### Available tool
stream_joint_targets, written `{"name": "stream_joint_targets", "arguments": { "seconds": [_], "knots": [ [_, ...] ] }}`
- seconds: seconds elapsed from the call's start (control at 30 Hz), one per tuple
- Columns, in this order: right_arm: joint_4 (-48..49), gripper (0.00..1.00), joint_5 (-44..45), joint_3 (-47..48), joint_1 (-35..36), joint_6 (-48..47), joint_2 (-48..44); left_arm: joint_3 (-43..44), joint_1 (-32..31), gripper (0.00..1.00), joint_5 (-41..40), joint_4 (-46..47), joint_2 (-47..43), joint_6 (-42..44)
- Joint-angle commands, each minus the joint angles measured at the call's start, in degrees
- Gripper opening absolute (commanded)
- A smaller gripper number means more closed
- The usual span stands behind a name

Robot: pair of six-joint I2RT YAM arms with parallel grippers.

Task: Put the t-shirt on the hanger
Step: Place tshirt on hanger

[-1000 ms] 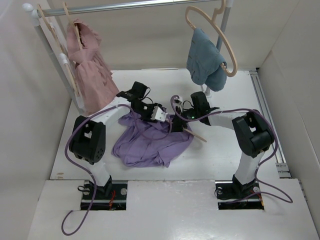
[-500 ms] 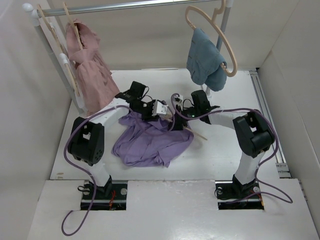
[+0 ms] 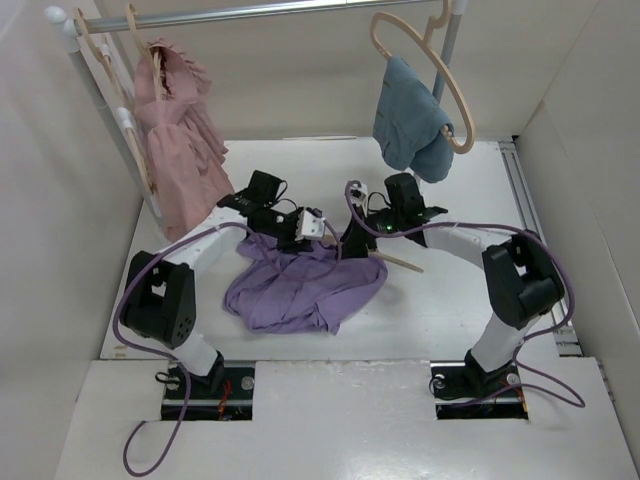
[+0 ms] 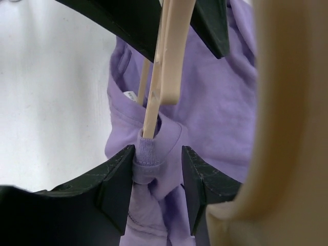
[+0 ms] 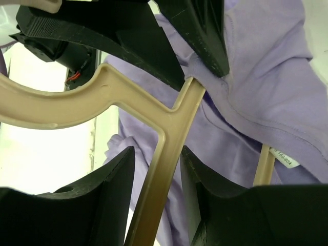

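jaws of the left gripper (image 4: 156,174) pinch the ribbed collar of the lavender t-shirt (image 3: 300,285); the right gripper (image 5: 156,171) clamps the beige wooden hanger (image 5: 171,115) by a shoulder arm, beside the hook. 1 hanger arm pokes into the neck opening, and the shirt's body lies crumpled on the white table (image 3: 460,310).

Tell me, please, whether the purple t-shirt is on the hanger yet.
Partly on: one hanger arm enters the t-shirt collar, pinched by the left gripper; the rest lies crumpled on the table.
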Motion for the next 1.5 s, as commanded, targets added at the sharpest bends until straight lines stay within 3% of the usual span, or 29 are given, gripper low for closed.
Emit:
{"name": "stream_joint_targets", "arguments": {
  "seconds": [0.0,0.07,0.17,0.2,0.3,0.33,0.37,0.63,0.73,1.1,1.13,1.17,1.2,1.27,1.3,1.47],
  "knots": [
    [2.0,0.00,-0.7,1.2,0.8,-1.2,-3.2,-4.5,-0.1,0.14,-3.4,-3.7,-3.6,-1.5],
    [1.0,0.00,-0.7,1.2,0.8,-1.9,-3.2,-6.1,-0.1,0.38,-7.6,4.0,-5.3,-4.5],
    [0.4,0.00,-0.7,1.2,0.8,-2.4,-2.1,-7.8,2.5,0.48,-9.4,13.7,-6.7,-9.1],
    [-0.2,0.00,-0.7,1.2,0.8,-2.9,-2.1,-7.8,3.2,0.62,-9.4,15.3,-6.8,-10.6],
    [-1.7,0.00,0.6,1.2,0.8,-4.5,-1.6,-7.1,6.1,0.75,-7.9,17.6,-6.8,-15.1],
    [-1.7,0.00,0.6,1.2,0.8,-5.1,-1.6,-6.4,6.8,0.96,-7.1,17.6,-6.8,-15.6],
    [-2.2,0.00,1.2,1.2,0.8,-5.1,-1.6,-5.9,7.4,1.00,-6.3,16.2,-6.1,-15.6],
    [-3.9,0.00,-0.1,1.8,0.8,-6.2,-1.0,-6.4,6.8,1.00,-5.4,15.3,-4.3,-5.1],
    [-5.3,0.00,-0.1,2.8,1.3,-6.7,-1.7,-3.3,5.3,1.00,-4.8,11.1,-3.0,1.6],
    [-8.2,0.00,-0.1,4.6,2.9,-6.7,-4.1,-2.0,3.4,1.00,-0.4,8.0,2.1,7.7],
    [-8.8,0.00,-0.1,5.2,2.9,-7.3,-4.1,-1.2,3.4,0.98,-0.4,7.1,2.1,8.3],
    [-9.5,0.00,-0.1,6.0,2.9,-8.1,-3.5,-0.6,2.6,0.82,-0.4,6.4,2.7,8.3],
    [-10.6,0.00,-0.1,6.0,2.9,-8.1,-3.0,-0.6,2.0,0.62,-0.4,5.3,2.7,8.3],
    [-11.2,0.00,-0.1,7.1,2.9,-8.7,-3.0,0.0,2.0,0.11,-0.4,5.3,3.4,5.7],
    [-11.2,0.00,-0.1,7.1,2.9,-8.7,-2.4,0.0,2.0,0.00,-1.0,6.3,3.4,3.8],
    [-12.6,0.00,-0.1,8.2,2.9,-9.2,-2.4,0.0,2.5,0.00,-0.3,5.3,1.4,0.8]
  ]
}}
